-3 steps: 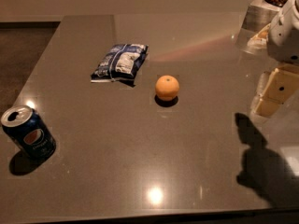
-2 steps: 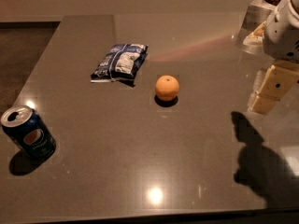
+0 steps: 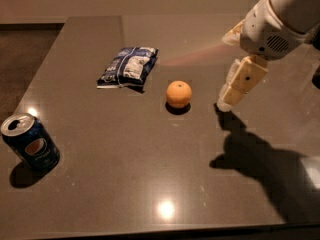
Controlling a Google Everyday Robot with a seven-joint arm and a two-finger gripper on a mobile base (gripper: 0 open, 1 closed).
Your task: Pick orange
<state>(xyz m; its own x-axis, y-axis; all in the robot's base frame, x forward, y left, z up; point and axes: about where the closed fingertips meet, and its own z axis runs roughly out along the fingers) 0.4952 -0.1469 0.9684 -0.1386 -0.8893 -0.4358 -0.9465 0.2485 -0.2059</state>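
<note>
The orange point(image 3: 178, 93) is a small round orange fruit resting on the dark table point(image 3: 150, 174), a little right of centre. My gripper point(image 3: 226, 70) comes in from the upper right on a white arm and hangs well above the table, a short way right of the orange and not touching it. One beige finger point(image 3: 241, 81) points down and left towards the table, and the other shows higher up behind it. The gripper is open and holds nothing.
A blue and white snack bag point(image 3: 128, 66) lies left of and behind the orange. A blue Pepsi can point(image 3: 30, 143) stands upright near the table's front left edge. The arm's shadow point(image 3: 270, 169) falls on the table at the front right.
The gripper has moved left towards the orange and now hangs closer to it. The orange, bag and can have not moved on the table.
</note>
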